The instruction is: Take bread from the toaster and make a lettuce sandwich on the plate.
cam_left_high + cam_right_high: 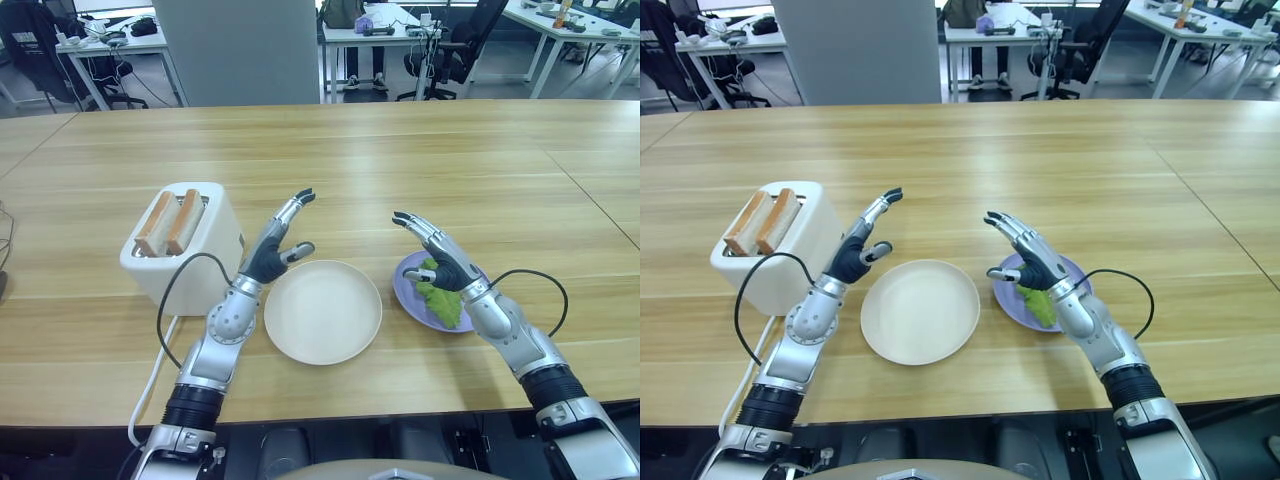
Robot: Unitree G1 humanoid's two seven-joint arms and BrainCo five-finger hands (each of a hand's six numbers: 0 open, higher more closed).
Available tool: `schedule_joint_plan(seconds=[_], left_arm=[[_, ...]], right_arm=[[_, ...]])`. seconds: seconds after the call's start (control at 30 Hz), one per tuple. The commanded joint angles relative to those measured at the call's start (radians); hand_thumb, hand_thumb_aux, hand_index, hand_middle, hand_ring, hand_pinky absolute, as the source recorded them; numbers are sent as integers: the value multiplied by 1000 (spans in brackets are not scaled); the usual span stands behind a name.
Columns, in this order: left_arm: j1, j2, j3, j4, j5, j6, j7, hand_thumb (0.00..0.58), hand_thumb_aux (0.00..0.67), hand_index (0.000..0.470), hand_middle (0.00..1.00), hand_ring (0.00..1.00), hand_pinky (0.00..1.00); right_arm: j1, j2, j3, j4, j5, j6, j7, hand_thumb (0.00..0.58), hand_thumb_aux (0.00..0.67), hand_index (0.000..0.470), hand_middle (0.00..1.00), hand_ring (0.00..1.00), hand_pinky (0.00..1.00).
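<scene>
Your left robot hand [278,248] hovers open and empty between the toaster [212,235] and the plate [322,312], fingers stretched forward. The bread [170,222] stands in the toaster's slots, just to that hand's left, and the two slices run lengthwise away from you. This looks like the nearer hand for the pull. Your right robot hand [440,258], also spread and holding nothing, sits over the lettuce [443,305] on the purple dish [403,285], right of the plate.

White toaster [215,238] with two bread slices [170,222] upright, cream plate [322,311] beside, lettuce [440,300] on purple dish [405,287]
</scene>
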Motion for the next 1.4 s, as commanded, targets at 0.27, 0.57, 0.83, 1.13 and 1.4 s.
schedule_joint_plan(seconds=[0.27, 0.57, 0.83, 1.13, 1.4], left_arm=[[-2, 403, 150, -82, 444, 533, -115, 0, 0, 0, 0, 0, 0], [-8, 620, 101, 169, 521, 641, -214, 0, 0, 0, 0, 0, 0], [-70, 627, 4, 291, 495, 602, -236, 0, 0, 0, 0, 0, 0], [-79, 640, -33, 310, 485, 591, -251, 0, 0, 0, 0, 0, 0], [-87, 661, -96, 294, 514, 568, -298, 0, 0, 0, 0, 0, 0]], right_arm=[[39, -14, -46, -45, -2, 45, -39, 0, 0, 0, 0, 0, 0], [47, -15, -43, -56, -13, 55, -50, 0, 0, 0, 0, 0, 0], [47, -14, -39, -59, -23, 62, -57, 0, 0, 0, 0, 0, 0], [49, -15, -37, -68, -34, 67, -54, 0, 0, 0, 0, 0, 0], [52, -16, -35, -75, -42, 70, -52, 0, 0, 0, 0, 0, 0]])
